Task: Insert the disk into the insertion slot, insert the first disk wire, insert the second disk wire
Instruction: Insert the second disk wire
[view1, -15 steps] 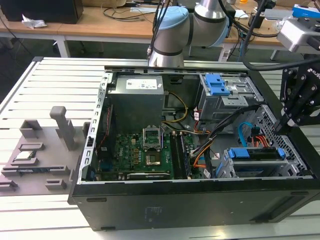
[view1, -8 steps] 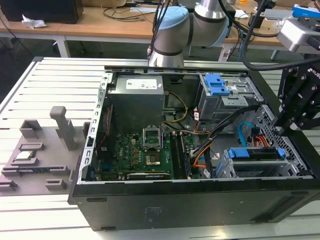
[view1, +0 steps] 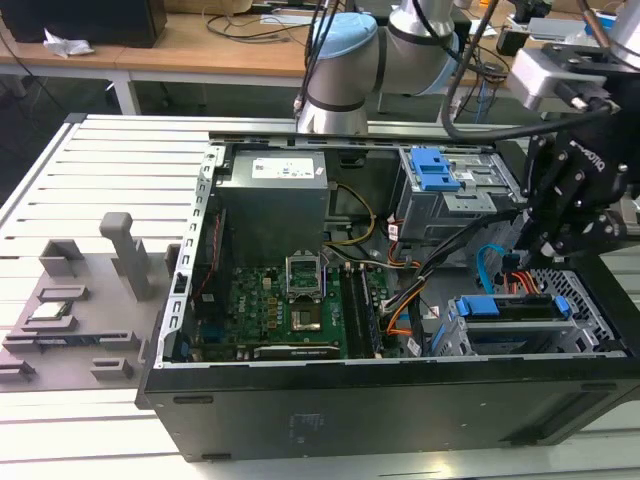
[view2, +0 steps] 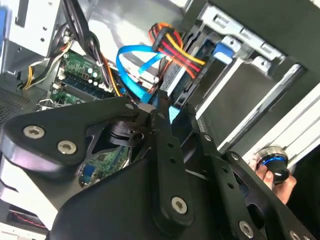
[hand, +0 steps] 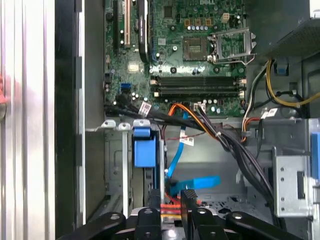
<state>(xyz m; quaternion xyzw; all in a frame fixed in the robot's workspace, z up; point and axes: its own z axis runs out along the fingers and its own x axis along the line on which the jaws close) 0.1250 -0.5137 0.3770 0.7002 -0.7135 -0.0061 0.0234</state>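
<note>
One arm, its gripper (view1: 540, 245) lowered into the open computer case (view1: 400, 400) beside the insertion slot (view1: 590, 310). Disk (view1: 510, 308) sits inside that slot, blue carrier edge showing. First disk wire (view2: 172, 47), the orange-red-black bundle, runs to the disk's rear edge and looks plugged in. Second disk wire (view2: 135, 70), light blue, loops just beside the bundle; its plug end lies at the fingertips (hand: 187, 197) in the first wrist view. Fingers apart at that blue end, not yet pinching it. Motherboard (hand: 190, 55) lies beyond the slot.
</note>
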